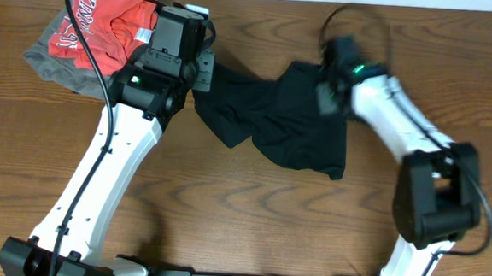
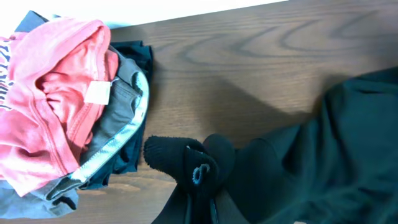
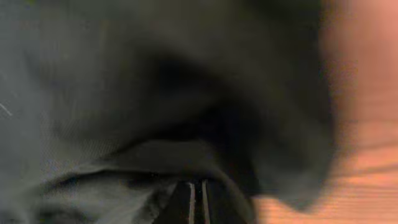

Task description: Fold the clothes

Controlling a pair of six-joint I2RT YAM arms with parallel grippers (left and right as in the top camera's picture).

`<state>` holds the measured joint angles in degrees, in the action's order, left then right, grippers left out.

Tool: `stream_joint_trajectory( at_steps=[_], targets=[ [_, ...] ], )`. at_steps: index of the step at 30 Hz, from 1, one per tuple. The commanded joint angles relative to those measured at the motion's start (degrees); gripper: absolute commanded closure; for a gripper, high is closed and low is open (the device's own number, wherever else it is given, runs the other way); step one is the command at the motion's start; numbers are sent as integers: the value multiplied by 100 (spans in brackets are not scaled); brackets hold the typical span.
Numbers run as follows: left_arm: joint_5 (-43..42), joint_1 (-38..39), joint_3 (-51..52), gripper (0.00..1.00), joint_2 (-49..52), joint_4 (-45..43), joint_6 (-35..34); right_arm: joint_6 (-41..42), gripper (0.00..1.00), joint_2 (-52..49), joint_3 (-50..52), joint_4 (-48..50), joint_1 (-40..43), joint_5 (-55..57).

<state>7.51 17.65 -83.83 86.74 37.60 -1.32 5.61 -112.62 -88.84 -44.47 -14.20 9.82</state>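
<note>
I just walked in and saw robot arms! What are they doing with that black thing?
Two robot arms are handling a black garment, bunched up on the wooden table. The left claw pinches one end, and the right claw pinches the other. Nothing is folded yet. A red shirt lies piled nearby.

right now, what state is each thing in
black garment, unfolded and rumpled, pinched at two ends
left gripper, shut on the black garment
right gripper, shut on the black garment
red shirt, crumpled, lying on the grey garment
grey garment, bunched under the red shirt
</note>
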Motion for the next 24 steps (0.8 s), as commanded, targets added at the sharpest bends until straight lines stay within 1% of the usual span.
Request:
stream_joint_trajectory(
  at_steps=[1, 6, 13, 17, 20, 24],
  targets=[
    [72, -127, -42, 94, -28, -59, 17, -177, 99, 721, -1102, -247, 605, -146],
    [120, -323, -44, 94, -98, -345, 221, -503, 99, 966, -2417, -999, 1351, -411],
    [118, -662, -120, 94, -778, -1327, 232, -570, 99, 1237, -3698, -1823, 2253, -433],
    [116, -713, -391, 94, -1346, -1727, 278, -619, 99, 1460, -4050, -2028, 2699, -664],
    [111, -710, -675, 94, -1696, -1899, 275, -656, 99, 1674, -4109, -2026, 2966, -955],
    [46, -623, -1032, 94, -2140, -1974, 275, -765, 99, 1996, -4124, -2081, 3285, -1054]
  ],
)
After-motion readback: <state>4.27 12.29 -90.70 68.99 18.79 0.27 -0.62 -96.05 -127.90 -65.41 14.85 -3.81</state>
